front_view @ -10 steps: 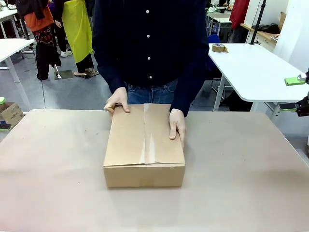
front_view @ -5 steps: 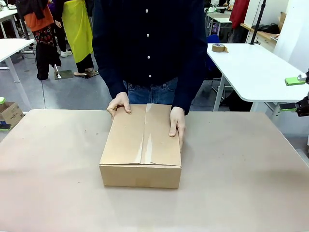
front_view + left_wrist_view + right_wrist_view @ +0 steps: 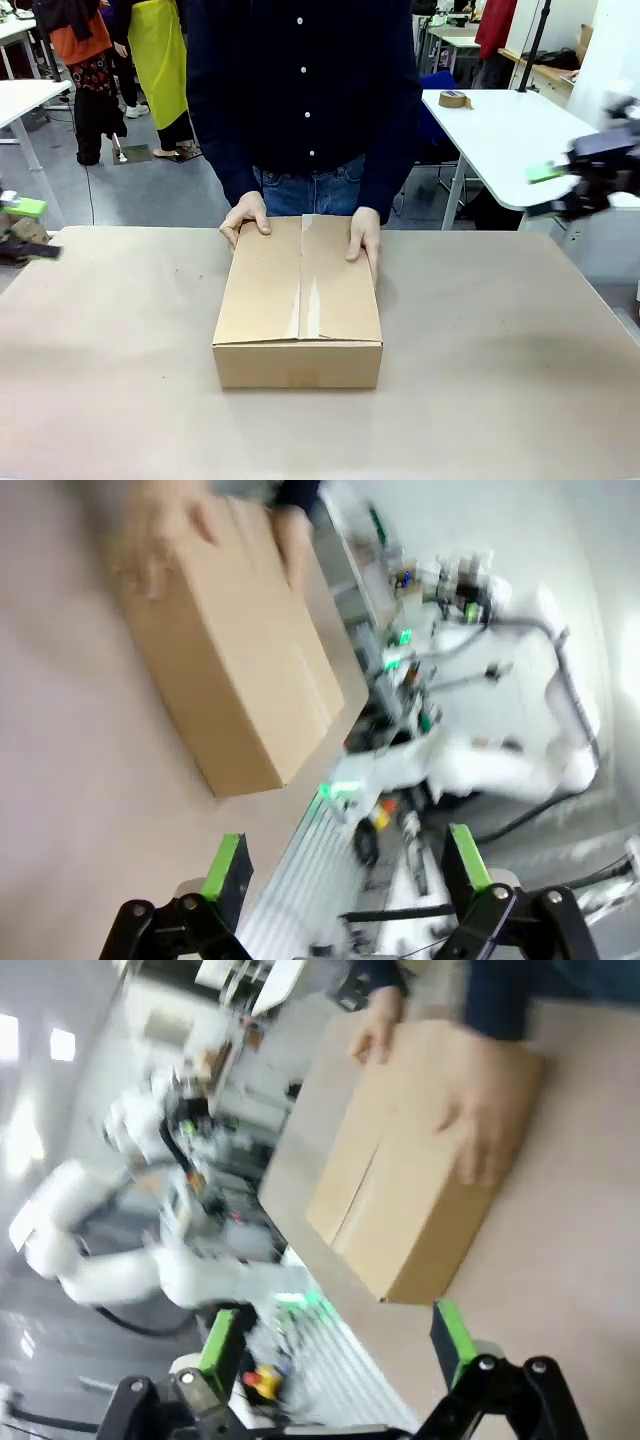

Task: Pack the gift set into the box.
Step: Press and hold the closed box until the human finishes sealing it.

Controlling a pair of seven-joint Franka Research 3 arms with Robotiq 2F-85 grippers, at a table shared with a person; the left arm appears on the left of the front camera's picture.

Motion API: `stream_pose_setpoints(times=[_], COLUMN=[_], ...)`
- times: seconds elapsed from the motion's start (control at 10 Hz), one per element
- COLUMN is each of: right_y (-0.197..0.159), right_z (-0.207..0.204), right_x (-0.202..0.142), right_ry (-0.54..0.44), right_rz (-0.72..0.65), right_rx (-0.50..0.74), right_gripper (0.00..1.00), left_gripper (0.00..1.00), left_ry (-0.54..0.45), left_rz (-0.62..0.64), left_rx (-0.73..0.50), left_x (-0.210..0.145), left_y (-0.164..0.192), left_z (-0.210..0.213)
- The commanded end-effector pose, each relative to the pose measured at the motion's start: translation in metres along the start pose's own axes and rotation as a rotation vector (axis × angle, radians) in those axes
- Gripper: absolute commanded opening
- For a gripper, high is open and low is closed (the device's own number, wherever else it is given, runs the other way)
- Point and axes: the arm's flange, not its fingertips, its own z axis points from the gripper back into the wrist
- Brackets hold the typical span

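Left wrist view: box (image 3: 230, 660) well beyond left pincer (image 3: 345, 858).

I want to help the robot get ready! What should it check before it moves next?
1. Box open for packing: not ok, its top is shut.
2. Gift set already inside: cannot tell, the shut top hides the inside.
3. Person's hands off the box: not ok, both rest on its far end.
4. Left gripper open and holding nothing: ok.
5. Right gripper open and holding nothing: ok.
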Motion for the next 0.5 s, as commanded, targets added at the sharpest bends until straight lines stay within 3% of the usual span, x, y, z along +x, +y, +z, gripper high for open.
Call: stream_pose_setpoints(times=[0.0, 0.1, 0.2, 0.3, 0.4], right_y=[-0.007, -0.005, -0.004, 0.030, 0.030], right_z=[-0.113, -0.156, -0.167, -0.136, -0.136], right_x=[0.043, 0.038, 0.029, 0.023, 0.023], right_ry=[0.062, 0.102, 0.175, 0.136, 0.136], right_rz=[0.491, 0.573, 0.557, 0.321, 0.321], right_rx=[0.030, 0.124, 0.127, 0.006, 0.006], right_gripper=[1.00, 1.00, 1.00, 1.00, 1.00], left_gripper=[1.00, 1.00, 1.00, 1.00, 1.00], left_ry=[0.113, 0.076, 0.021, 0.142, 0.142], left_rz=[-0.617, -0.703, -0.643, -0.317, -0.317], left_rx=[-0.064, 0.009, -0.004, 0.035, 0.035], left_x=[0.010, 0.008, 0.011, 0.014, 0.014], left_y=[-0.015, -0.008, 0.003, -0.030, -0.030], left_z=[-0.095, -0.136, -0.156, -0.111, -0.111])
